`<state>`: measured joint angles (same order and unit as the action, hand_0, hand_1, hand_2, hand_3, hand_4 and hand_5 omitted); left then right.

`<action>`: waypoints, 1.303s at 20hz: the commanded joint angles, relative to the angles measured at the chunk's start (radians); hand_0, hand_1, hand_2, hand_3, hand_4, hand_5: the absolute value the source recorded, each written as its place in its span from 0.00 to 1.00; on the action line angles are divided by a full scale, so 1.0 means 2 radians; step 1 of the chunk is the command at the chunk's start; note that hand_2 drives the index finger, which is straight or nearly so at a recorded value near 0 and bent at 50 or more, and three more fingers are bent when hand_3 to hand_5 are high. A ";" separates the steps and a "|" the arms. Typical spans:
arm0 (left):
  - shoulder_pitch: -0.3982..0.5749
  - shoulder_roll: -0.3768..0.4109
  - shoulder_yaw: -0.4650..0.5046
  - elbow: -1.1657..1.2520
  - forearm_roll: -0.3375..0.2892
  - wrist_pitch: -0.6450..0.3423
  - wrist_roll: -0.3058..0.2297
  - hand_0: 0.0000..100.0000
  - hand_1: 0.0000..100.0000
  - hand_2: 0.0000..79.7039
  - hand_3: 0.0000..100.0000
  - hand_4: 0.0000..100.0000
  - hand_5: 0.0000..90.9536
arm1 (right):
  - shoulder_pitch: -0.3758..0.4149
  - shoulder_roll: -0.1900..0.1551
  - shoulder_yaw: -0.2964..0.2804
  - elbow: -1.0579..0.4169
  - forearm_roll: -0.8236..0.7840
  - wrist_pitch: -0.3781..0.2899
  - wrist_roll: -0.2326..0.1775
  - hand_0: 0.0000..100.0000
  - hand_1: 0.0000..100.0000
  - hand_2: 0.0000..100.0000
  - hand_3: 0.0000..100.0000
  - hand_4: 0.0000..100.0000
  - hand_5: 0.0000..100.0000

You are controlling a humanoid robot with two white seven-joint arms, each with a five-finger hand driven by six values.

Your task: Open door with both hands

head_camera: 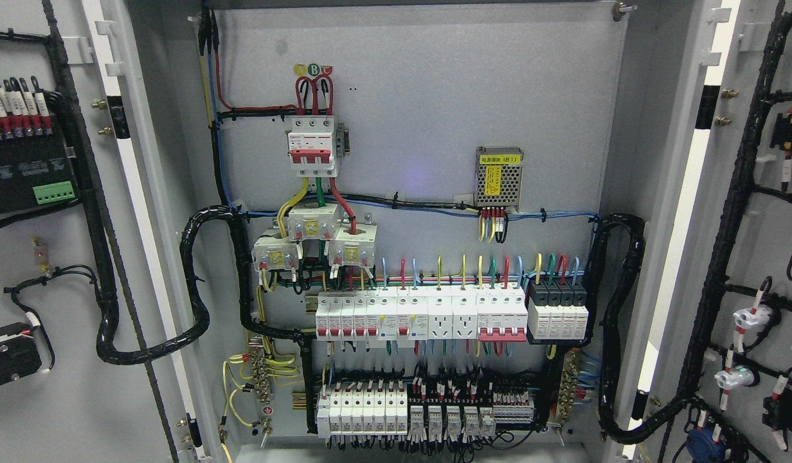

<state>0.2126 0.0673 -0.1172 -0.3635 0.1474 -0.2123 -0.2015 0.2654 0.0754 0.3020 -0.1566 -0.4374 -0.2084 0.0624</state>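
An electrical cabinet fills the head view with both doors swung wide. The left door (55, 308) shows its inner face with a black meter module and cable loom. The right door (756, 244) also shows its inner face, with wired indicator lamps. Between them the grey back panel (434, 96) carries a red-and-white main breaker (314, 146), a row of small breakers (422, 315) and a perforated power supply (499, 170). Neither of my hands nor any arm shows in this view.
Thick black cable looms (197, 289) loop from each door into the cabinet. Terminal blocks and relays (428, 411) line the bottom row. The cabinet's side frames (666, 257) stand between doors and panel.
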 commanded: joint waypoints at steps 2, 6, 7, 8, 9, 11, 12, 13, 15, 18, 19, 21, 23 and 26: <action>-0.041 -0.032 0.006 0.182 0.000 0.000 0.003 0.00 0.00 0.00 0.00 0.04 0.00 | -0.035 0.003 -0.004 0.033 0.045 0.018 -0.006 0.00 0.00 0.00 0.00 0.00 0.00; -0.051 -0.033 0.026 0.204 0.000 0.001 0.003 0.00 0.00 0.00 0.00 0.04 0.00 | -0.037 0.001 -0.005 0.034 0.045 0.033 -0.006 0.00 0.00 0.00 0.00 0.00 0.00; -0.056 -0.034 0.031 0.212 0.000 0.003 0.003 0.00 0.00 0.00 0.00 0.04 0.00 | -0.036 0.002 -0.004 0.034 0.045 0.040 -0.006 0.00 0.00 0.00 0.00 0.00 0.00; -0.061 -0.034 0.039 0.219 0.000 0.009 0.003 0.00 0.00 0.00 0.00 0.04 0.00 | -0.036 0.001 -0.004 0.035 0.046 0.044 -0.006 0.00 0.00 0.00 0.00 0.00 0.00; -0.064 -0.034 0.046 0.223 0.000 0.020 0.003 0.00 0.00 0.00 0.00 0.04 0.00 | -0.036 0.001 -0.004 0.035 0.046 0.045 -0.006 0.00 0.00 0.00 0.00 0.00 0.00; -0.071 -0.034 0.055 0.225 0.000 0.044 0.004 0.00 0.00 0.00 0.00 0.04 0.00 | -0.036 0.001 -0.004 0.037 0.047 0.045 -0.006 0.00 0.00 0.00 0.00 0.00 0.00; -0.072 -0.034 0.059 0.225 0.000 0.046 0.004 0.00 0.00 0.00 0.00 0.04 0.00 | -0.036 0.001 -0.004 0.037 0.047 0.045 -0.006 0.00 0.00 0.00 0.00 0.00 0.00; -0.072 -0.035 0.059 0.225 0.000 0.047 0.004 0.00 0.00 0.00 0.00 0.04 0.00 | -0.036 0.001 -0.004 0.037 0.047 0.045 -0.006 0.00 0.00 0.00 0.00 0.00 0.00; -0.073 -0.035 0.068 0.225 0.000 0.048 0.005 0.00 0.00 0.00 0.00 0.04 0.00 | -0.036 0.001 -0.005 0.038 0.047 0.045 -0.006 0.00 0.00 0.00 0.00 0.00 0.00; -0.073 -0.035 0.072 0.229 -0.001 0.049 0.005 0.00 0.00 0.00 0.00 0.04 0.00 | -0.037 0.001 -0.004 0.038 0.047 0.046 -0.006 0.00 0.00 0.00 0.00 0.00 0.00; -0.073 -0.035 0.072 0.229 -0.001 0.049 0.005 0.00 0.00 0.00 0.00 0.04 0.00 | -0.036 0.001 -0.005 0.038 0.047 0.046 -0.006 0.00 0.00 0.00 0.00 0.00 0.00; -0.073 -0.035 0.071 0.228 -0.001 0.049 0.005 0.00 0.00 0.00 0.00 0.04 0.00 | -0.037 0.001 -0.005 0.039 0.047 0.046 -0.006 0.00 0.00 0.00 0.00 0.00 0.00; -0.073 -0.034 0.071 0.226 -0.003 0.048 0.005 0.00 0.00 0.00 0.00 0.04 0.00 | -0.037 0.001 -0.005 0.039 0.047 0.046 -0.006 0.00 0.00 0.00 0.00 0.00 0.00; -0.073 -0.034 0.071 0.225 -0.003 0.049 0.004 0.00 0.00 0.00 0.00 0.04 0.00 | -0.036 0.001 -0.005 0.039 0.047 0.047 -0.006 0.00 0.00 0.00 0.00 0.00 0.00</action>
<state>0.0695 0.0064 -0.0191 0.0394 0.1434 -0.1159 -0.1915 0.1933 0.0782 0.2944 -0.0884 -0.3446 -0.1162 0.0508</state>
